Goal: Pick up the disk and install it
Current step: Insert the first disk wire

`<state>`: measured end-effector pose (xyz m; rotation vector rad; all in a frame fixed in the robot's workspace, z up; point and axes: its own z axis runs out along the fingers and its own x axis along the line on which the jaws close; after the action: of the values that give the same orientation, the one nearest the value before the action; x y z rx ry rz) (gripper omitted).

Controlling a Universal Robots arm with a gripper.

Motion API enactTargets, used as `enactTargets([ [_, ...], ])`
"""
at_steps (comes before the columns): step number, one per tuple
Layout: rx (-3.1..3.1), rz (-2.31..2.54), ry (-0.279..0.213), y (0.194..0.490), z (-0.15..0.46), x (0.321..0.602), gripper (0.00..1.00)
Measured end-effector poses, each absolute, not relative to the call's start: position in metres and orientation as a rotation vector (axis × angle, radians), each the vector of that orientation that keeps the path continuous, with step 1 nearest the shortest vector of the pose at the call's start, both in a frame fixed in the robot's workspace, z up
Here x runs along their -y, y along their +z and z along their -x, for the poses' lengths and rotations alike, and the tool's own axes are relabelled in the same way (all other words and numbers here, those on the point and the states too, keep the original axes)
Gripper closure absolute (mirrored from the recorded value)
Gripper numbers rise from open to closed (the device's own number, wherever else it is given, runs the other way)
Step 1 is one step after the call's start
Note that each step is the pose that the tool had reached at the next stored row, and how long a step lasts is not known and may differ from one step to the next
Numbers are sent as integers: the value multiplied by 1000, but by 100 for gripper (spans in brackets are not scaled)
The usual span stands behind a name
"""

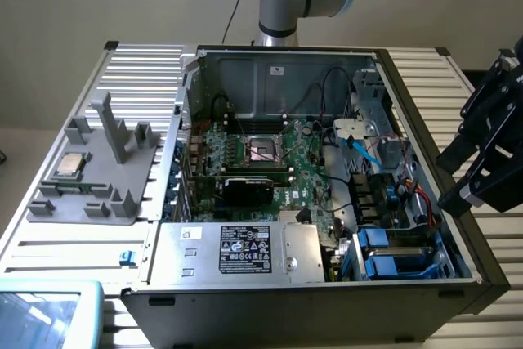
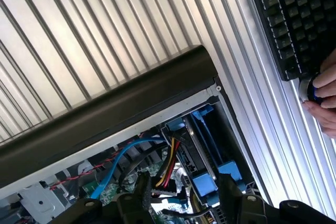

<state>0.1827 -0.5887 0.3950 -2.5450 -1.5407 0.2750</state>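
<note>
Fingers [image 2: 229, 198] standing apart, gripping nothing, hovering above flat grey disk [image 2: 193, 153] with blue plastic rails, sitting inside dark case [image 2: 131, 103].

Ribbed metal table [image 1: 139, 63], open computer case [image 1: 327, 304], grey fixture [image 1: 122, 179]

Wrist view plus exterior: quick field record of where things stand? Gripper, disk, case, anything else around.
gripper: open, holding nothing, above the rim of the case
disk: blue-railed, lying inside the case at its corner beside cables, not gripped
case state: open, standing on the slatted table
CPU chip: on the grey fixture, at the exterior view's left
person's hand: at the edge of a keyboard
</note>
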Motion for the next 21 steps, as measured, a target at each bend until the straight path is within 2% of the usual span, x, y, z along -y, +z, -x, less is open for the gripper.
enactTargets([
  [13,1541,2546,274,395,-182,589,37],
  [21,1545,2542,266,395,-175,608,37],
])
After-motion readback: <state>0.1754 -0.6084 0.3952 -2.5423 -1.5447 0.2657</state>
